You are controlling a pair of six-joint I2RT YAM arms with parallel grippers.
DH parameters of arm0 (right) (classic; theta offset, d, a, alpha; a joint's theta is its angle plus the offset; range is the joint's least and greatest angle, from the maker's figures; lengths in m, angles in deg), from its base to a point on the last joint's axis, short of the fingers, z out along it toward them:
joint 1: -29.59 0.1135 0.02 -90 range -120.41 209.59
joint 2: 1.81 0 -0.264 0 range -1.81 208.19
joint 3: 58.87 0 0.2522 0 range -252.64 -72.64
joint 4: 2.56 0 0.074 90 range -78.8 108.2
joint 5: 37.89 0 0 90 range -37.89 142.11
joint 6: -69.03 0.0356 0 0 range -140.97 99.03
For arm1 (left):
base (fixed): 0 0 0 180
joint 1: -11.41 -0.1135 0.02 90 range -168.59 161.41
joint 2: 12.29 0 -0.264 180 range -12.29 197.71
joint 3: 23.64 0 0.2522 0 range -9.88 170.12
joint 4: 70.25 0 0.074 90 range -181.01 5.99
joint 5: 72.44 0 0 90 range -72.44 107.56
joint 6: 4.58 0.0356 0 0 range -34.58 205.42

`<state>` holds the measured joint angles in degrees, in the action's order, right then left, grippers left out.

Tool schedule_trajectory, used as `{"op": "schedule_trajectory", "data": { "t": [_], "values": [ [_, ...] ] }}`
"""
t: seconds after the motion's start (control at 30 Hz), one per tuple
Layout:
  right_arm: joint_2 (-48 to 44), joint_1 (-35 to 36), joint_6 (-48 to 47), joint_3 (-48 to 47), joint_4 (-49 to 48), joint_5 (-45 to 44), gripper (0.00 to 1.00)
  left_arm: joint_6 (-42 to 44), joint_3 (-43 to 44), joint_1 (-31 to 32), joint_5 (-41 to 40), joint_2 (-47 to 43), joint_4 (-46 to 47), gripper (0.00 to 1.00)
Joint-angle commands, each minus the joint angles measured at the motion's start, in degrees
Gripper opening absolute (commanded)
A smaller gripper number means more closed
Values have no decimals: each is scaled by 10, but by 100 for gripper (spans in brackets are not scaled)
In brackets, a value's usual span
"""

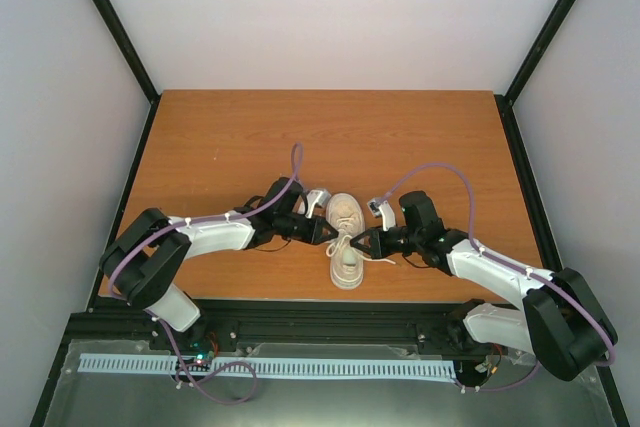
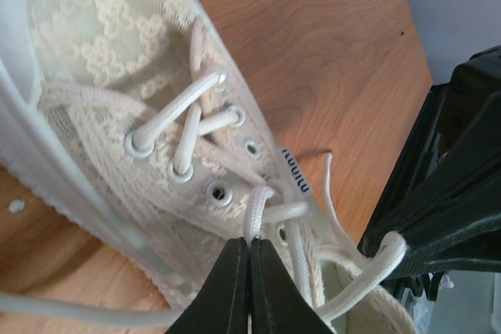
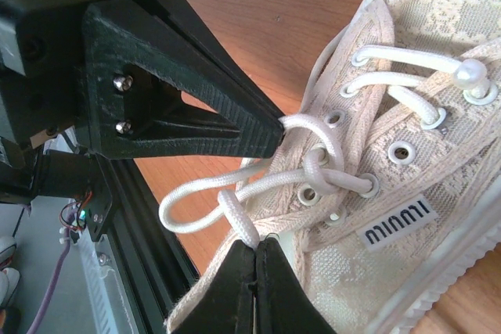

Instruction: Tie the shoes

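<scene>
Shoe [image 1: 346, 237]: on counter [image 1: 250, 137], near front edge, btwn arms | L end effector [image 2: 249, 244]: clamped on lace [image 2: 264, 210] | R end effector [image 3: 257, 246]: clamped on lace too | Handling: lace thin, limp, prob. slippy; shoe light, may drag; take lace close to eyelets [image 2: 220, 192].

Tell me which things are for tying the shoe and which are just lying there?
For the job: sneaker, laces, left arm and right arm, jaws shut on the laces.
Just there: table, black frame rail, white slotted strip.
</scene>
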<state>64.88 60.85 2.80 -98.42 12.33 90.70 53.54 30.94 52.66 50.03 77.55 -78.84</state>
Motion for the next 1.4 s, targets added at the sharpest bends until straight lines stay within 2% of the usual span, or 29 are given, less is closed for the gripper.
{"op": "schedule_trajectory", "data": {
  "t": [0.0,0.23,0.93,1.23,1.37],
  "values": [
    [-15,6,4,-9,4,-2,3,9,-6,2,-15,-25,68,1],
    [-22,6,25,-24,-11,-20,3,40,-18,18,-34,-53,77,1],
    [107,50,33,-53,-66,-65,3,53,-28,34,-61,-64,70,1],
    [128,52,35,-64,-52,-87,3,50,-45,35,-48,-68,97,1],
    [124,52,42,-60,-59,-93,3,52,-46,35,-14,-56,111,1]
  ]
}}
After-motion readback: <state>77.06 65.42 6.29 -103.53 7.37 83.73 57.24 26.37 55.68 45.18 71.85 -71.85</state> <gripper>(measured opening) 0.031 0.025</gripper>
